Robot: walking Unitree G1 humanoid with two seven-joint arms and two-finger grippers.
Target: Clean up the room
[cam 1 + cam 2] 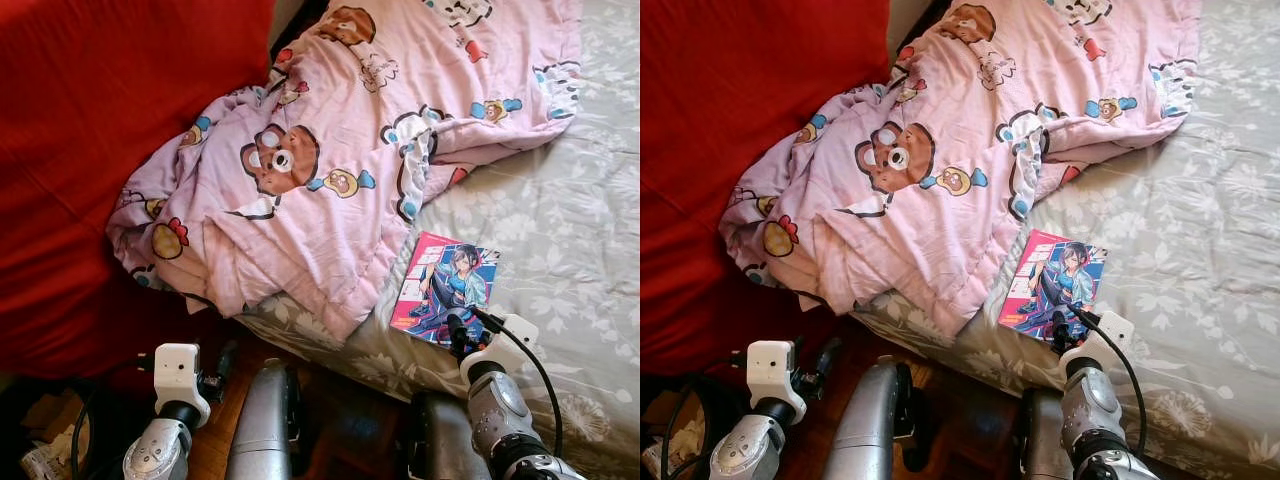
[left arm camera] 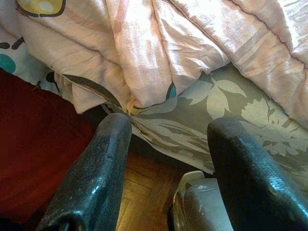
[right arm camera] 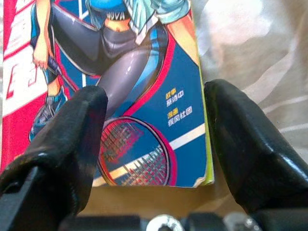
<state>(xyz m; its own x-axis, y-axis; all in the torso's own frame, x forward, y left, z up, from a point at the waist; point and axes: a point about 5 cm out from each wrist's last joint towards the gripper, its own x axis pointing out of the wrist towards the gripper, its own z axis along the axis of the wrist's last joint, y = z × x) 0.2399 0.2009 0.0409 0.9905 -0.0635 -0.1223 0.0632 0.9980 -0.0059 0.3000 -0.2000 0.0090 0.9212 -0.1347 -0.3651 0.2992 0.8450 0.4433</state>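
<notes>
A comic book (image 1: 445, 288) with a bright blue and red cover lies flat on the grey floral bed sheet (image 1: 570, 250), just right of a crumpled pink bear-print blanket (image 1: 330, 150). My right gripper (image 3: 155, 96) is open and low over the book's (image 3: 144, 72) near edge, its two fingers standing to either side of the cover's lower corner. My left gripper (image 2: 171, 127) is also open and holds nothing. It hovers low by the bed's near edge, pointing at the blanket's (image 2: 144, 53) hanging folds.
A large red cover (image 1: 90, 150) fills the left side beside the bed. Wooden floor (image 2: 144, 183) shows below the mattress edge. Cables and some clutter (image 1: 40, 440) lie at the bottom left corner.
</notes>
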